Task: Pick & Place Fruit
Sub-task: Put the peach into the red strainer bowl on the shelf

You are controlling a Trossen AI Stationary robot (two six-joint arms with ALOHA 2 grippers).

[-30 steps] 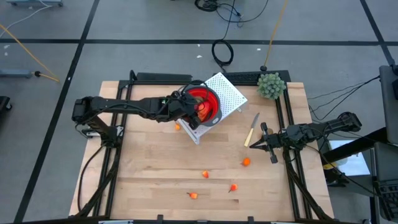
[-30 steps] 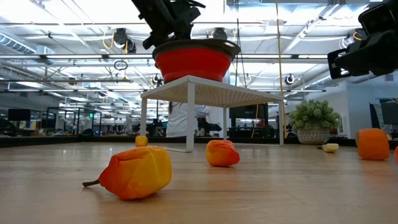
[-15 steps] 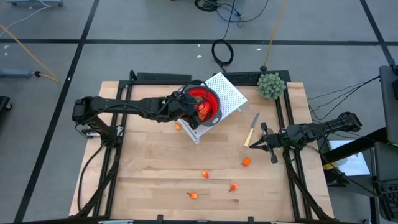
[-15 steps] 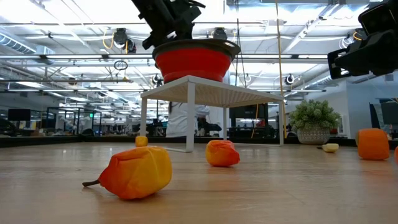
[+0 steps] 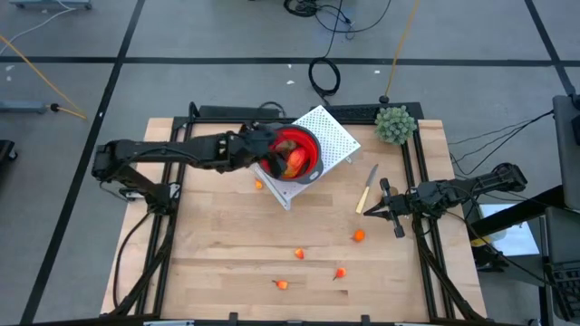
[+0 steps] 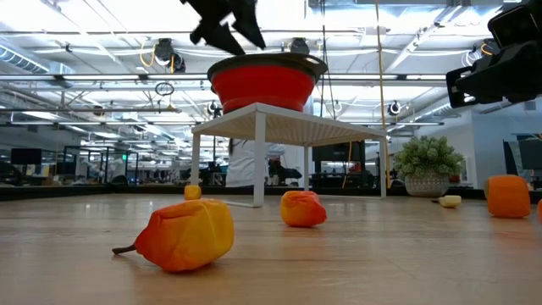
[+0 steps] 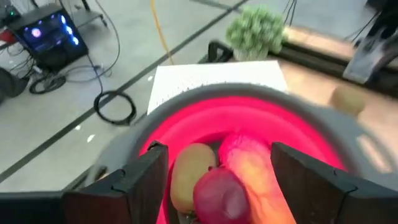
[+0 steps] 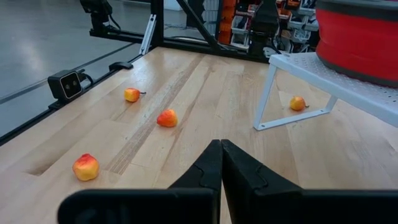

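Observation:
The red bowl point(image 5: 311, 156) stands on a white perforated rack point(image 5: 331, 134). In the left wrist view it holds a brown oval point(image 7: 188, 174), a dark red ball point(image 7: 221, 194) and the longer red-and-yellow piece point(image 7: 255, 168). My left gripper point(image 5: 262, 154) point(image 7: 219, 150) hangs open just above the bowl's left rim, touching nothing. Several small orange fruits lie on the table, among them one by the rack's leg point(image 5: 259, 185) and one near the right arm point(image 5: 359, 235). My right gripper point(image 5: 384, 207) point(image 8: 221, 163) waits shut at the table's right side.
A pale-handled knife point(image 5: 367, 188) lies between the rack and my right gripper. The green bushy plant point(image 5: 396, 124) stands at the far right corner. More orange bits point(image 5: 300, 254) point(image 5: 340, 272) point(image 5: 282, 284) dot the near half of the wooden table point(image 5: 217, 244).
My left gripper has risen from inside the bowl's rim and still hangs over the bowl's left part; the fruit in the bowl now shows more. The right arm and the scattered fruits have kept still.

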